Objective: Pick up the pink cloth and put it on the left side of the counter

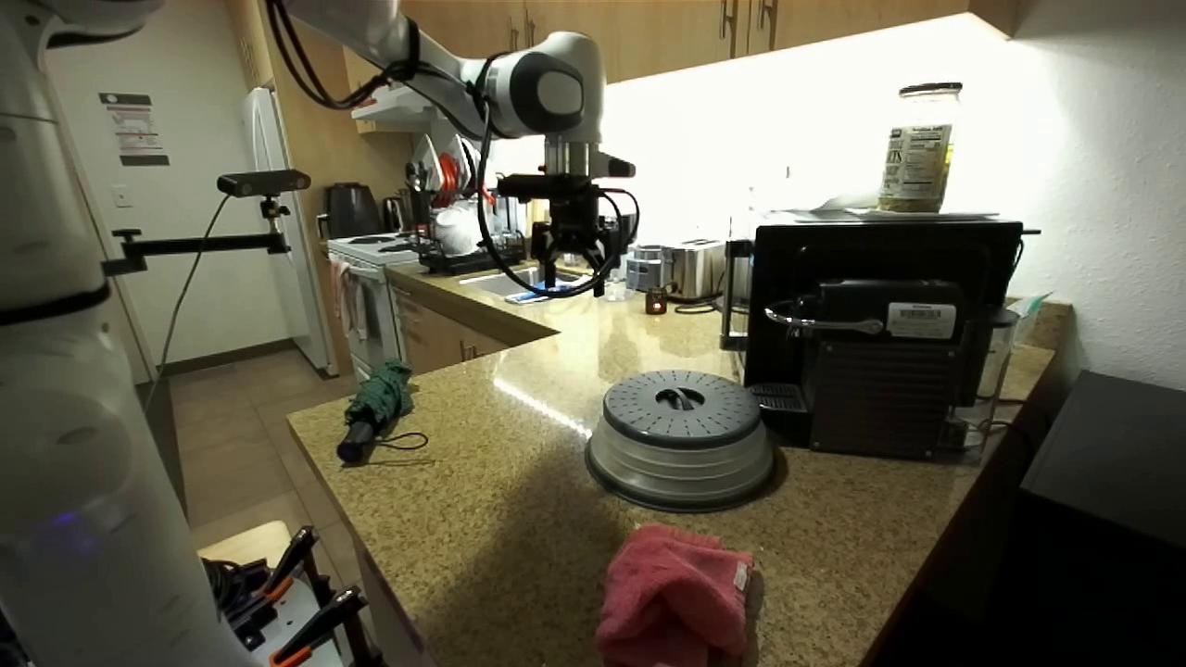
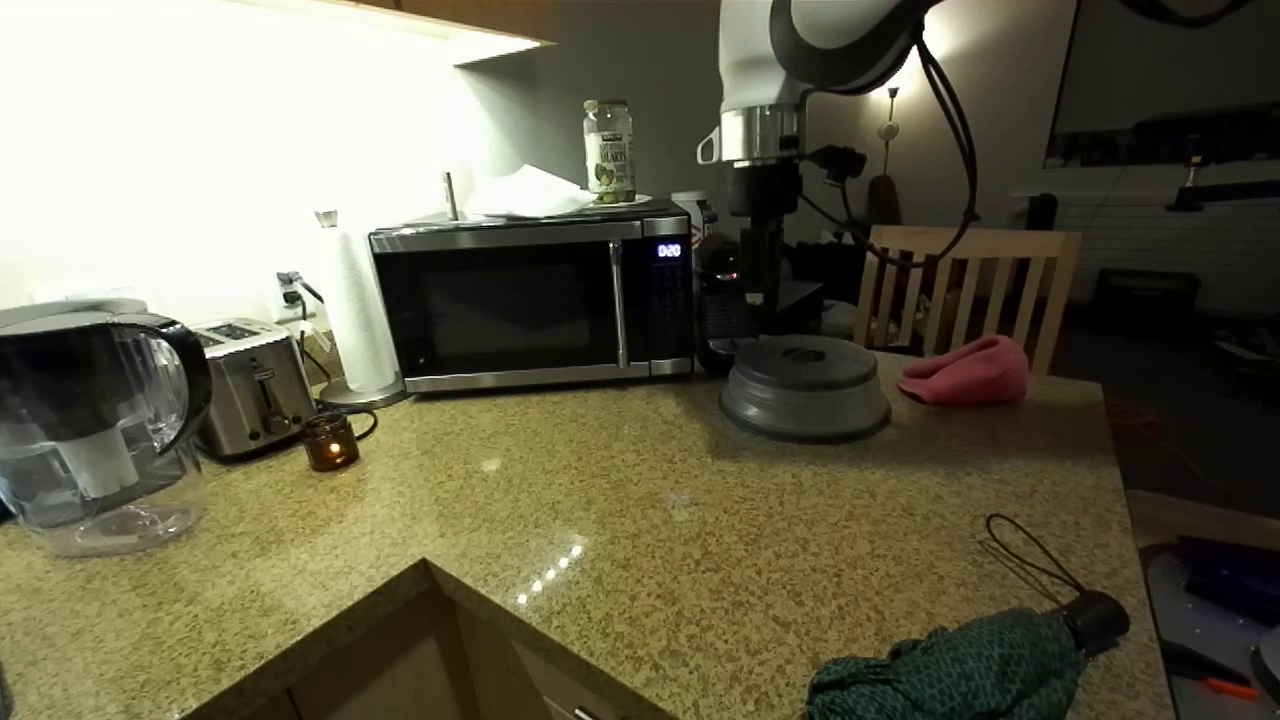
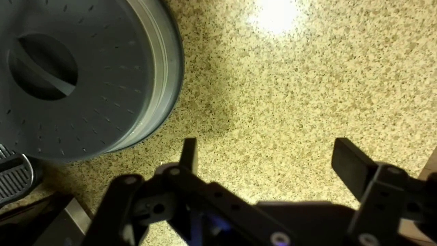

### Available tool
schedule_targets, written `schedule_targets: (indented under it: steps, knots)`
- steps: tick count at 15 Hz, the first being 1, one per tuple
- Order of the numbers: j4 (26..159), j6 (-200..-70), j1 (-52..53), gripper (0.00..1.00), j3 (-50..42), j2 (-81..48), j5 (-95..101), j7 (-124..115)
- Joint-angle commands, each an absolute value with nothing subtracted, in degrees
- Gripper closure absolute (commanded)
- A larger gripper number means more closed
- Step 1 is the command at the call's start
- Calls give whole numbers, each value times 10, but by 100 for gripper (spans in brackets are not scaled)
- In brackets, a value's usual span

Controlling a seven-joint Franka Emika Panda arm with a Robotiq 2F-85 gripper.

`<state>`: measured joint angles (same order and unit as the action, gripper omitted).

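The pink cloth (image 1: 675, 593) lies crumpled on the speckled counter (image 1: 500, 556) near its end, in front of the round grey cover. It also shows in an exterior view (image 2: 972, 372) to the right of that cover, folded up in a loop. It is out of the wrist view. My gripper (image 1: 574, 278) points down in the air above the counter, well apart from the cloth. In the wrist view the gripper (image 3: 264, 145) has its fingers wide apart, with only the counter surface below and nothing between them.
A round grey vented cover (image 1: 681, 454) stands on the counter. A black coffee machine (image 1: 880, 371) and a microwave (image 2: 520, 310) topped by a jar (image 2: 609, 150) stand behind. A green folded umbrella (image 1: 378, 408) lies by the edge. A candle (image 2: 330, 442), toaster (image 2: 262, 390) and pitcher (image 2: 90, 430) stand farther along.
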<state>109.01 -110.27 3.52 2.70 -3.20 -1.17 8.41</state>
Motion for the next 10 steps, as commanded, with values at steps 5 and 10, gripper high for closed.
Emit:
schedule_targets:
  steps: [5,10]
  knots:
    - [1062,-1112,26,0,22,-41,-5,69]
    - [1052,-1109,27,0,19,-35,-10,74]
